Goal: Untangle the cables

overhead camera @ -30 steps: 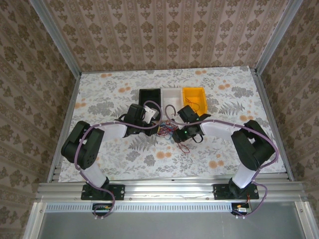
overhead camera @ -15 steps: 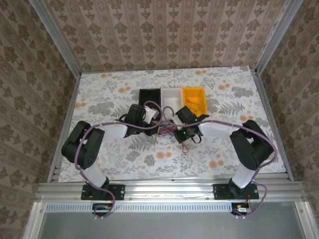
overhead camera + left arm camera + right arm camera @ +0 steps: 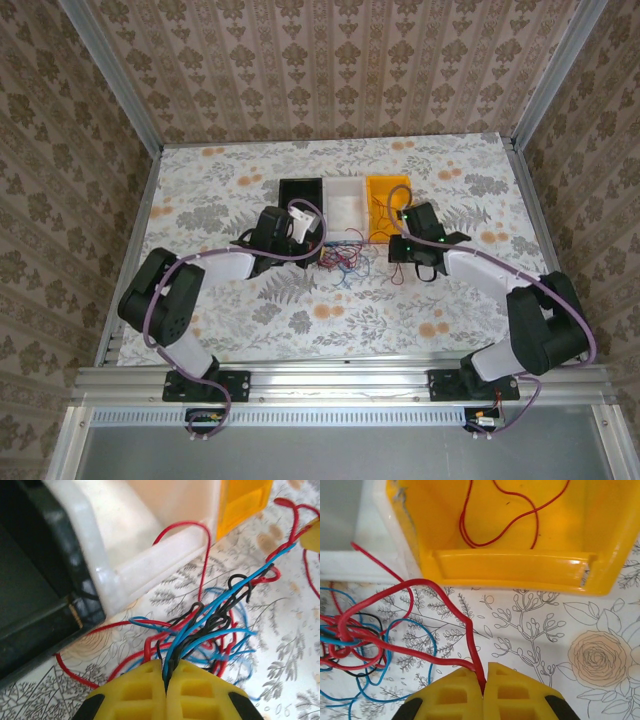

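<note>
**Clearance.** You are looking at a table (image 3: 220, 190) with three bins standing in a row at its middle, nearer the far edge. They are a black bin (image 3: 300, 195), a white bin (image 3: 344, 205) and a yellow bin (image 3: 385, 200), and their side walls are touching. Open surface is lying toward the left and right edges and along the near edge. Metal rails (image 3: 546, 245) are running down both side edges, with patterned wall panels rising beyond them.

**Task items.** The cables (image 3: 340, 255) are lying in a loose tangle on the table just in front of the white bin, between the two wrists. The bin walls are closing off the far side of the tangle.

**Left gripper** (image 3: 166, 672). Its yellow jaws are pressing together on a bundle of blue, black and red strands coming out of the tangle. One red loop is arching against the white bin's near wall.

**Right gripper** (image 3: 484, 677). Its jaws are clamping shut on one red cable (image 3: 445, 592). That cable is running leftward from the fingers into the tangle, just in front of the yellow bin's near wall. A second red wire (image 3: 505, 525) is lying loose inside the yellow bin.

**Materials.** You are dealing with thin, flexible, smooth-coated wires. The bins are showing as rectangular, open-topped, glossy plastic. The table covering is flat and is carrying a floral print.
</note>
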Available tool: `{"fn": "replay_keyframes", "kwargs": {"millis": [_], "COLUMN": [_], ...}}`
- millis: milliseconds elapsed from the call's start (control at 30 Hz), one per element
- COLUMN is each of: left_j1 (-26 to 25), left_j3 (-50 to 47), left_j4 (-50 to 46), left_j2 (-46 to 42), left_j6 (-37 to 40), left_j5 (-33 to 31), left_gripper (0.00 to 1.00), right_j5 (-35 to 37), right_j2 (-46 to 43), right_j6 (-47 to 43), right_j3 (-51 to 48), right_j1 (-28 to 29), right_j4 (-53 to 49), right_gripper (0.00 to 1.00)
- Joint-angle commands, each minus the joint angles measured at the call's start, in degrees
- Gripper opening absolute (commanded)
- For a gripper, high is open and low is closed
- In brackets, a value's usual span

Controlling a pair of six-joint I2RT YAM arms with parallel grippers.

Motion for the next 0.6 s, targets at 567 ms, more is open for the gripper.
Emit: {"fn": "replay_keyframes", "kwargs": {"millis": [567], "left_j1": [1.55], "left_j3": [-1.26], "left_j4": [-6.48], "left_j2": [1.67], "left_j6": [2.02], "left_j5": [7.96], "left_gripper": [0.0], "right_j5": [8.71], "right_j2": [-5.01], "right_j6": [2.39], "right_j3": [-2.58], "right_j1": [-3.9], "right_j4": [0.75], "right_gripper": [0.0]}}
